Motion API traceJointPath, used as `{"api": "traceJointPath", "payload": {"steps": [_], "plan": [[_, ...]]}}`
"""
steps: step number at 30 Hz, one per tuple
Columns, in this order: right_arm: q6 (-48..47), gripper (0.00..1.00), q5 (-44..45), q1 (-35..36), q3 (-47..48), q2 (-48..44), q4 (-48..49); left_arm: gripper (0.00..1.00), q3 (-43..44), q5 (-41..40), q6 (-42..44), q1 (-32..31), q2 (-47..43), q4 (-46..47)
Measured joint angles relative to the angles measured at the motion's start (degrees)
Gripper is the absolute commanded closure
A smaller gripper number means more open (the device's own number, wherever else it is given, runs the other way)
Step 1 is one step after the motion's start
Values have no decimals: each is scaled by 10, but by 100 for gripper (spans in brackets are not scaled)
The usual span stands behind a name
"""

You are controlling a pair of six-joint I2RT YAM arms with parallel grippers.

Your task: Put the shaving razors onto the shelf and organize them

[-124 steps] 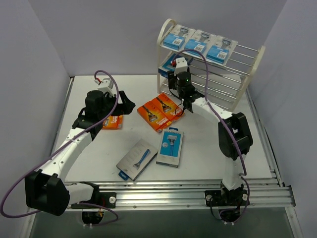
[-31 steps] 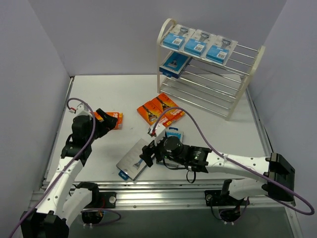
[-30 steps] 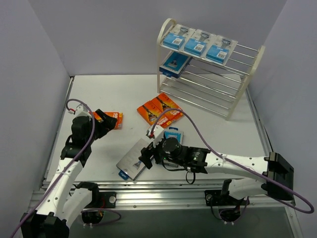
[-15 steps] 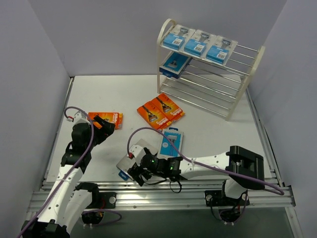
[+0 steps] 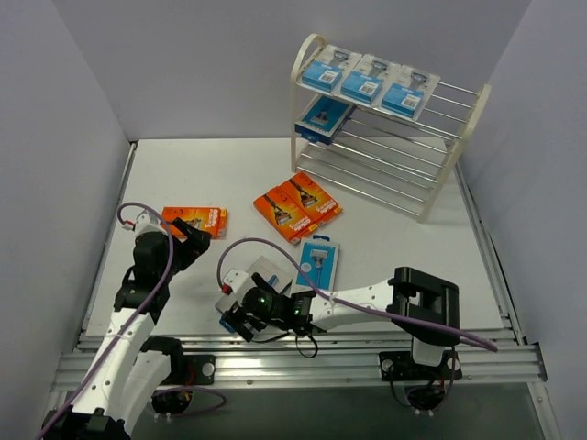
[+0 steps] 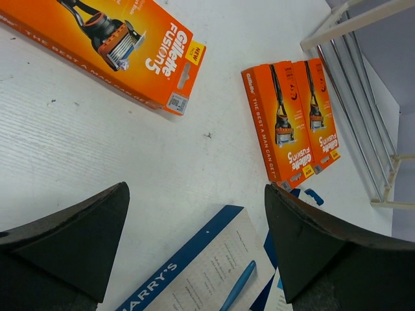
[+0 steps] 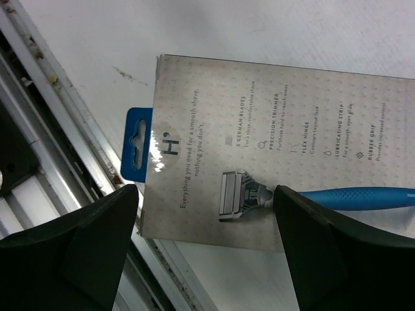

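Three blue razor packs [image 5: 367, 81] lie on the cream shelf's [image 5: 459, 124] top tier, and one more [image 5: 323, 115] on the tier below. On the table lie one orange box [image 5: 197, 218], a pair of orange boxes [image 5: 296, 206], a blue pack [image 5: 316, 264] and a grey pack [image 5: 265, 272]. My right gripper [image 5: 235, 317] hovers open over the grey pack's [image 7: 279, 149] near end, straddling the printed razor head, close to its blue hang tab [image 7: 136, 142]. My left gripper [image 5: 194, 240] is open and empty just near of the single orange box [image 6: 110, 39]; the grey pack [image 6: 207, 272] shows between its fingers.
The table's aluminium front rail [image 7: 39, 129] runs right beside the grey pack's hang tab. The right arm [image 5: 367, 298] stretches leftward along the near edge. The shelf's wire tiers [image 6: 363, 97] show at the left wrist view's right edge, beyond the orange pair [image 6: 292, 120].
The right arm has swung from the shelf's front leftward and nearer, its gripper now over the grey pack's near end. The left arm has drawn back slightly toward the near left.
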Motion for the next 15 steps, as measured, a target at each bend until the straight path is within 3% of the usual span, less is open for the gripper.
{"api": "traceJointPath", "payload": {"steps": [15], "plan": [[-14, 21, 90, -23, 70, 65, -26, 6, -2, -12, -7, 10, -20, 2]]}}
